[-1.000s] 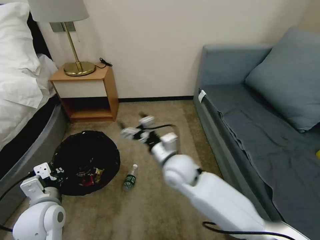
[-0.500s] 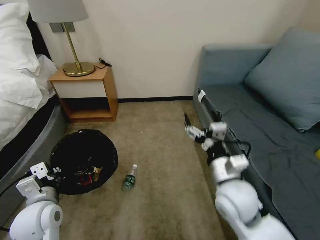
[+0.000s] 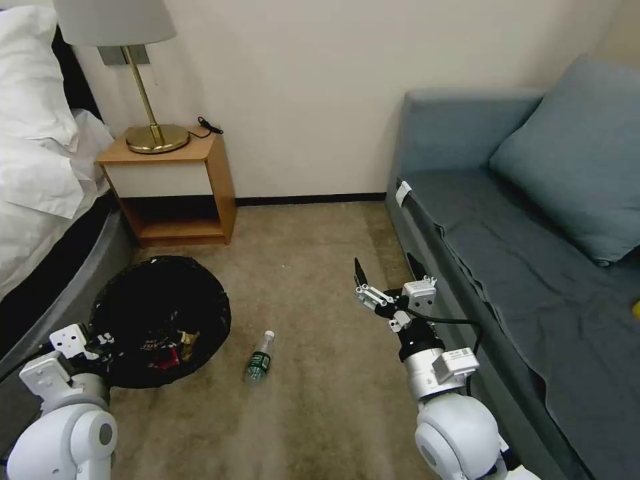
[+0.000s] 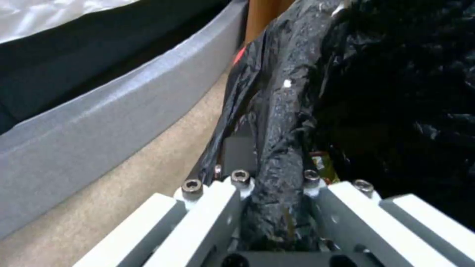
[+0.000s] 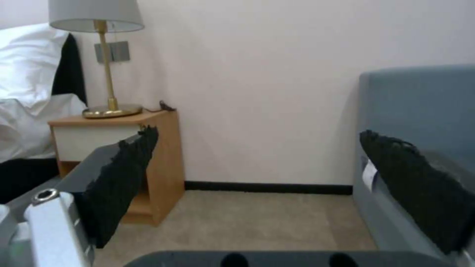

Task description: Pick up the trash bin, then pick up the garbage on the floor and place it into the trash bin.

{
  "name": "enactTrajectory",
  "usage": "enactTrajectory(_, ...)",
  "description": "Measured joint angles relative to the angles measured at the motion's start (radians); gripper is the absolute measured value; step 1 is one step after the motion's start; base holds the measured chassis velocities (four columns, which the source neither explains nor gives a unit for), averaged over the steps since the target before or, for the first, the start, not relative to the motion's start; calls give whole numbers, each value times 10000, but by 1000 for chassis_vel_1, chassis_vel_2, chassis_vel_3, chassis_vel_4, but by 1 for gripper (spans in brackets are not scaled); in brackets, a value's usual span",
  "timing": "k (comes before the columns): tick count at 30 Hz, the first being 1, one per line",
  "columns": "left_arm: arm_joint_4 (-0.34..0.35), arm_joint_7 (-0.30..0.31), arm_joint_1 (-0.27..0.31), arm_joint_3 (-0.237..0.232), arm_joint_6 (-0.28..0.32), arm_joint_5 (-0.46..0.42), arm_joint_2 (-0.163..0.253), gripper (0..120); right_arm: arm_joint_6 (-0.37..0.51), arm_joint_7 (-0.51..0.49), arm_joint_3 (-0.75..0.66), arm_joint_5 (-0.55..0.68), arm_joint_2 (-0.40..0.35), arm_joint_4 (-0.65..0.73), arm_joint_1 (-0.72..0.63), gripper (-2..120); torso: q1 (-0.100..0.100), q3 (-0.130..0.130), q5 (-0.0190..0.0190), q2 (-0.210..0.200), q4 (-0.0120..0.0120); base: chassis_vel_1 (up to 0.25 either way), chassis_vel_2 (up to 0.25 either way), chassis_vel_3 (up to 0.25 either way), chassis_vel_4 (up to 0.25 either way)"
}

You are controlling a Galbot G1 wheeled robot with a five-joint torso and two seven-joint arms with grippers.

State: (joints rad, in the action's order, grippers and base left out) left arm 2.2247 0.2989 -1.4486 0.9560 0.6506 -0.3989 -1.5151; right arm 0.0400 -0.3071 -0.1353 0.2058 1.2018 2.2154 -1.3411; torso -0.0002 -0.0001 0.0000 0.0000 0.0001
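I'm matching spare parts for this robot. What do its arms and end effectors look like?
Both arms have glossy white rounded shells with silver-grey wrist cylinders. The right end effector has two black, rough-textured fingers on white bracketed links, a looping black cable and a small white label on the wrist. The left end effector has white angled links with steel socket-head screws on a black base.

black-lined trash bin (image 3: 160,293); bottle (image 3: 259,358) clear, label seemingly green.

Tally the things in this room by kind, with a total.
Trash bins: 1
Bottles on the floor: 1
Lamps: 1
Nightstands: 1
Sofas: 1
Cushions: 1
Claws: 2, left claw, right claw
Total: 8
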Motion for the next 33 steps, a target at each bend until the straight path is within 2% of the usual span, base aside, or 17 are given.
enactTrajectory(10,6,1,9,-19,1,0,-30,2,-18,-94,129,156,-11,-208,294,100,2,3,0,-1,-1,-207,207,201,-200)
enactTrajectory(15,5,3,8,-19,1,4,-28,2,175,-160,358,954,-131,-483,856,100,3,4,0,-1,-4,-108,112,105,-96)
enactTrajectory(17,4,2,5,-18,1,7,-23,2,748,-428,671,2018,-299,-665,1505,100,1,2,1,0,-4,0,0,0,0)
enactTrajectory(19,29,11,-14,-18,10,20,-20,2,2019,-1279,1647,4160,-546,-1573,3337,100,1,1,1,-1,-1,28,-28,-15,16)
enactTrajectory(20,29,11,-14,-18,10,20,-20,2,2019,-1279,1647,4160,-546,-1573,3337,100,1,1,1,-1,-1,0,0,0,0)
enactTrajectory(22,67,11,-55,-11,12,28,-20,2,2982,-1991,2474,6102,-588,-2394,4601,100,1,1,0,-1,-1,0,0,0,0)
enactTrajectory(23,67,11,-55,-11,12,28,-20,2,2982,-1991,2474,6102,-588,-2394,4601,100,1,1,0,-1,-1,0,0,0,0)
enactTrajectory(26,99,15,-136,20,11,75,-49,2,4059,-2789,3707,8251,-302,-3716,6488,100,2,2,-3,-1,3,0,0,0,0)
enactTrajectory(28,110,14,-150,23,11,84,-61,2,4280,-2970,4093,8704,-111,-4265,6942,100,2,2,-1,-1,3,0,0,0,0)
enactTrajectory(32,132,11,-199,53,-2,145,-99,2,4606,-3147,5360,9520,627,-6338,7943,100,2,2,2,-1,3,0,0,0,0)
enactTrajectory(33,132,11,-199,53,-2,145,-99,2,4606,-3147,5360,9520,627,-6338,7943,100,2,2,2,-1,3,0,0,0,0)
